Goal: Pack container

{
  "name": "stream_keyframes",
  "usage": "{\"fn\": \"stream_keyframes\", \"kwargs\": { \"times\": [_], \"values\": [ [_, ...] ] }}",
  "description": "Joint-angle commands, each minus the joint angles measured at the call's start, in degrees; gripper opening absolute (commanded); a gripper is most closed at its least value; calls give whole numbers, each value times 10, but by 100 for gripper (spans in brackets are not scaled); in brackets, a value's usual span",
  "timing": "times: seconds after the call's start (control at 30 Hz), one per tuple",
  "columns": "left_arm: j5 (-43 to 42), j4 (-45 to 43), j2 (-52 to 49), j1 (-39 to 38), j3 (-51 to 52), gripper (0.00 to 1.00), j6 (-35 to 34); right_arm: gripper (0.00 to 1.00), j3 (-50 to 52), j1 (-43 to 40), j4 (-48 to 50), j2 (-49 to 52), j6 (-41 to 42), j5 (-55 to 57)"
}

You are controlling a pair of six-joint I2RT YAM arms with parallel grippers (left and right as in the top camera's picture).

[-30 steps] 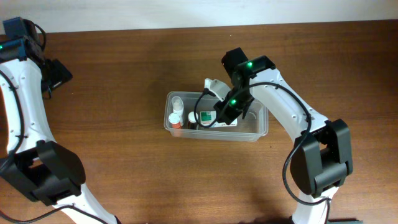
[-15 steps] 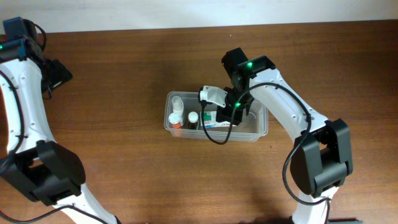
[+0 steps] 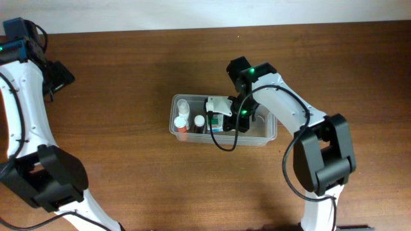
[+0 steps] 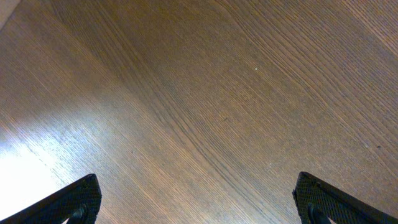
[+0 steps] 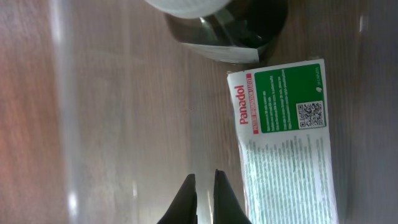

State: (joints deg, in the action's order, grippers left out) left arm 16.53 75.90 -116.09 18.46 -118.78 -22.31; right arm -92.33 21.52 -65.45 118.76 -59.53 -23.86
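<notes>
Right gripper (image 5: 203,182) pinched closed, empty, low over the container (image 3: 270,130), just beside green-and-white carton (image 5: 283,143). Left gripper (image 4: 196,186) spread wide above wood table (image 4: 199,93), holding nothing.

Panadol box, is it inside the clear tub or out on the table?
Inside. Overhead, the Panadol box lies within the container walls beside small bottles; the right wrist view shows it lying flat.
</notes>
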Motion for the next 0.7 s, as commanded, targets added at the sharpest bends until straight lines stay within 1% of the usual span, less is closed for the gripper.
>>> {"fn": "stream_keyframes", "kwargs": {
  "times": [0.0, 0.43, 0.67],
  "values": [
    [3, 0, -4, 1, -7, 99, 1, 4, 6, 2, 5, 16, -11, 0],
    [3, 0, -4, 1, -7, 99, 1, 4, 7, 2, 24, 45, -11, -1],
    [3, 0, -4, 1, -7, 99, 1, 4, 7, 2, 38, 45, -11, -1]
  ]
}}
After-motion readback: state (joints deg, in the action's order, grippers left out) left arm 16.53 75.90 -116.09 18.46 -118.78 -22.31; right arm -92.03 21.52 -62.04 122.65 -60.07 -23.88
